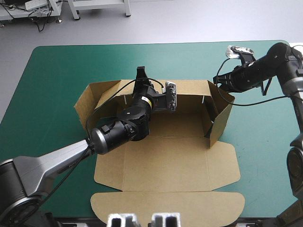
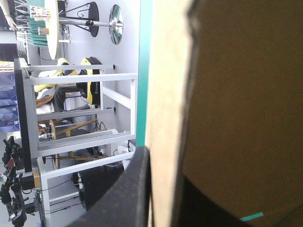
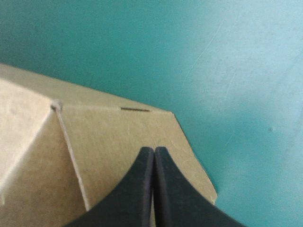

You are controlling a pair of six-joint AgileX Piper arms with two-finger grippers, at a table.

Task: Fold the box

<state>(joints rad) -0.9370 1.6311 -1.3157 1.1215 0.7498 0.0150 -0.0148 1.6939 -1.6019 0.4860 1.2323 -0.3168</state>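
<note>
In the high view, the brown box [image 1: 177, 124] lies near the middle of the teal-green cover [image 1: 52, 71]. It is half formed. The far wall [image 1: 191, 87], the left wall [image 1: 92, 101] and the right wall [image 1: 221, 113] stand up, and the lid [image 1: 165, 165] lies flat toward the near edge of the table. The left gripper [image 1: 141, 74] is at the top edge of the far wall, toward its left part, with the arm crossing over the base of the box. The right gripper [image 1: 219, 80] is at the far right corner of the box, at the upper end of the right wall.

In the left wrist view, the board of the box [image 2: 246, 94] fills most of the picture and is seen almost edge-on. The left gripper [image 2: 165, 172] is clamped on this sheet. One black finger [image 2: 130, 189] lies against its pale edge, and a dark shape on the other side appears to be the second finger. A narrow strip of the teal-green cover [image 2: 144, 56] shows beside the board.

In the right wrist view, the two black fingers of the right gripper [image 3: 154, 152] are pressed together in one pointed arch. Their tips are over a brown flap [image 3: 118, 137] of the box that has a cut corner and a short slit. I cannot tell if they touch it. The teal-green cover [image 3: 227, 56] lies beyond the flap.
</note>
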